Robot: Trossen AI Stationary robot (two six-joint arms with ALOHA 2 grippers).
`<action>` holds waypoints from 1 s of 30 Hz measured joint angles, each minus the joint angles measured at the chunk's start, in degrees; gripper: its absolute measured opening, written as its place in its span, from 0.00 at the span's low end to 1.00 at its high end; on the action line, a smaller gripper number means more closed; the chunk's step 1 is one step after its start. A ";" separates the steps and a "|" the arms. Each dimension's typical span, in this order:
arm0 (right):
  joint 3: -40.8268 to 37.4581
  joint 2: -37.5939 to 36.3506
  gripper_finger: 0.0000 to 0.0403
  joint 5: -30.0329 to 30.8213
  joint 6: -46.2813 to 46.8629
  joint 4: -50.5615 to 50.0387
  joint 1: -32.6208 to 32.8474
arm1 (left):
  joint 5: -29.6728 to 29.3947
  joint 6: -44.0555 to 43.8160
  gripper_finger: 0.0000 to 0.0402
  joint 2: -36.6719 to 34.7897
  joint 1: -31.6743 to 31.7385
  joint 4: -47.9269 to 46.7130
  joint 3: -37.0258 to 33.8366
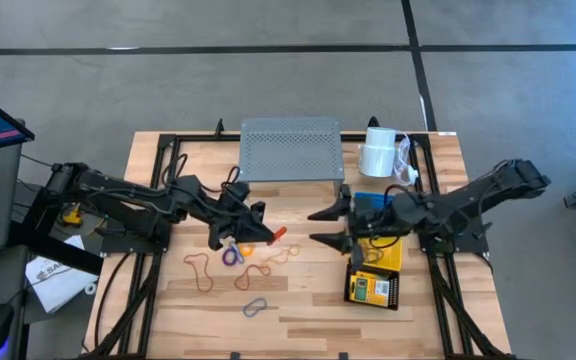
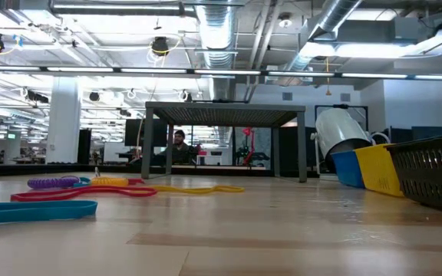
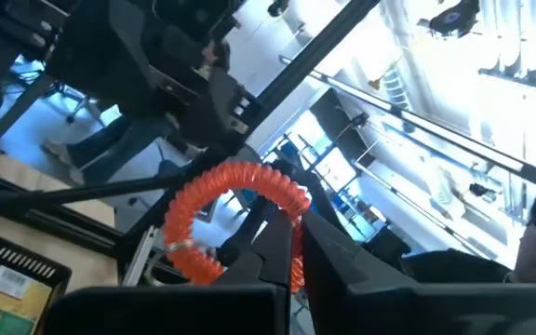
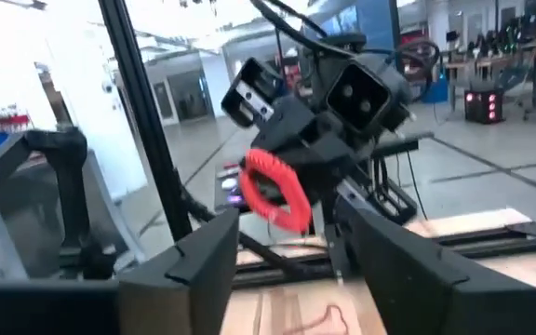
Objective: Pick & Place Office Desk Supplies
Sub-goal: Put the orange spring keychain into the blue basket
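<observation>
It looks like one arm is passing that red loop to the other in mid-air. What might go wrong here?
The left gripper pinches only one edge of the red loop, so it may slip out. The right gripper faces it with jaws open and apart from it; if misaligned, they might close on air. A dropped loop could land among the loops on the table.
</observation>
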 joint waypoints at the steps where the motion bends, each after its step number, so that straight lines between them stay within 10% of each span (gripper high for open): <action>1: 0.00 0.78 0.53 0.02 0.00 1.62 -0.12 | -0.23 0.02 0.01 0.00 0.00 -0.02 -0.01; 21: 14.23 15.69 0.51 0.23 0.23 0.23 -1.25 | -0.72 0.10 0.01 0.00 -0.02 1.71 0.00; 30: 14.71 15.07 0.20 0.15 1.28 -0.51 -1.53 | 0.32 0.12 0.01 0.00 -0.02 2.85 -0.01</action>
